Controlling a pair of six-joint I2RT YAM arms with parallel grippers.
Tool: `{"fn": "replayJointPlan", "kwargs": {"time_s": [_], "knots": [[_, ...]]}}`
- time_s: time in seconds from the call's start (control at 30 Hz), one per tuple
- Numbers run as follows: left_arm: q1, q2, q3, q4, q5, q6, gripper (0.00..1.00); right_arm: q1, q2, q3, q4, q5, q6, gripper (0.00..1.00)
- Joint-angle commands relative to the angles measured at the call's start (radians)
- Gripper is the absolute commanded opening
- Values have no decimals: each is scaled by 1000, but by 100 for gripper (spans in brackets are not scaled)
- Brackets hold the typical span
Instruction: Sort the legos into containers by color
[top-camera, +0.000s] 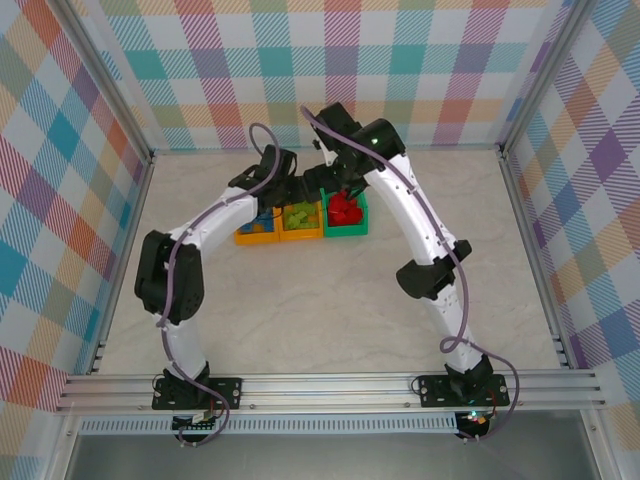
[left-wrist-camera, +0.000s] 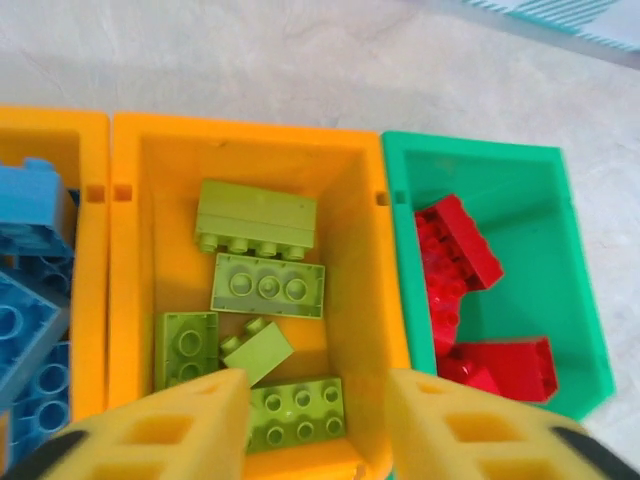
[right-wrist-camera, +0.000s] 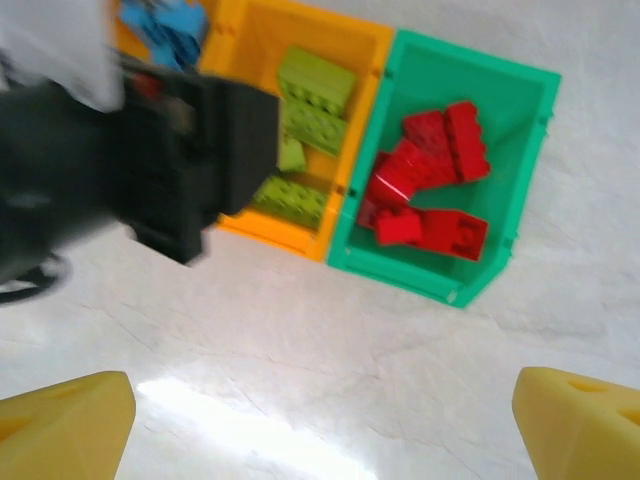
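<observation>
Two tools are open, empty: left tool (left-wrist-camera: 318, 410) over the orange bin (left-wrist-camera: 125, 280) of lime bricks (left-wrist-camera: 268, 285), right tool (right-wrist-camera: 325, 425) near it.

The table (top-camera: 330, 320) has a pale, marbled top. Three small open bins stand directly on it in a row, side walls touching, just beyond its middle: the left orange bin (top-camera: 250, 238), the middle orange bin (top-camera: 300, 236) and, rightmost, the green bin (top-camera: 346, 232).

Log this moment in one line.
blue legos: left orange bin | lime legos: middle orange bin | red legos: green bin | left gripper: open | right gripper: open
</observation>
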Motion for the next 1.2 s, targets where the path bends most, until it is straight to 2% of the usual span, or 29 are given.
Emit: {"fn": "replayJointPlan", "kwargs": {"time_s": [0.0, 0.1, 0.27, 0.33, 0.4, 0.47, 0.57, 0.63, 0.67, 0.73, 0.77, 0.8, 0.87, 0.9, 0.93, 0.97, 1.0, 1.03, 1.07, 1.1, 1.13, 1.17], "knots": [[3, -173, -61, 18, -18, 17, 52, -14, -146, -141, -13, 83, -54, 100], [3, -340, -199, 72, -78, 36, 63, -37, -333, -463, 118, 124, -73, 100], [5, -620, -482, 159, -288, 174, 89, -225, -807, -1268, 626, -34, -17, 100], [11, -701, -596, 208, -397, 218, 98, -300, -963, -1564, 852, -4, -8, 100], [25, -752, -699, 274, -464, 265, 100, -361, -1065, -1823, 1079, 75, -19, 100], [41, -776, -822, 401, -473, 353, 100, -404, -1119, -2084, 1401, 157, -108, 100], [53, -772, -954, 539, -514, 408, 100, -419, -1068, -2383, 1940, 164, -298, 100], [62, -761, -1021, 605, -550, 407, 100, -469, -925, -2408, 2096, 136, -300, 100], [71, -756, -1057, 643, -557, 402, 100, -479, -858, -2310, 1964, 117, -282, 100], [95, -742, -1124, 752, -537, 393, 100, -487, -758, -2260, 2068, 21, -357, 100], [112, -729, -1151, 807, -502, 397, 100, -494, -711, -2259, 2143, 36, -386, 100], [127, -713, -1174, 860, -472, 401, 100, -517, -691, -2195, 2026, 74, -330, 100], [167, -637, -1196, 963, -390, 398, 100, -605, -696, -2196, 2020, -46, -237, 100], [176, -597, -1193, 1002, -361, 400, 100, -658, -728, -2248, 2071, -127, -203, 100], [185, -533, -1193, 1062, -334, 410, 100, -715, -770, -2341, 2194, -240, -172, 100], [190, -486, -1150, 1037, -329, 419, 100, -735, -784, -2427, 2344, -282, -171, 99], [195, -458, -1094, 952, -305, 441, 100, -734, -749, -2486, 2484, -282, -172, 100], [195, -417, -1079, 986, -292, 504, 100, -733, -727, -2503, 2577, -270, -164, 100], [198, -395, -1077, 1021, -297, 541, 100, -729, -760, -2468, 2446, -238, -158, 100], [218, -365, -1103, 1119, -285, 551, 100, -715, -747, -2469, 2467, -214, -167, 100], [271, -326, -1108, 1160, -251, 500, 100, -698, -748, -2469, 2471, -173, -177, 100], [343, -308, -1112, 1163, -141, 446, 100, -694, -754, -2462, 2445, -153, -170, 100]]}}
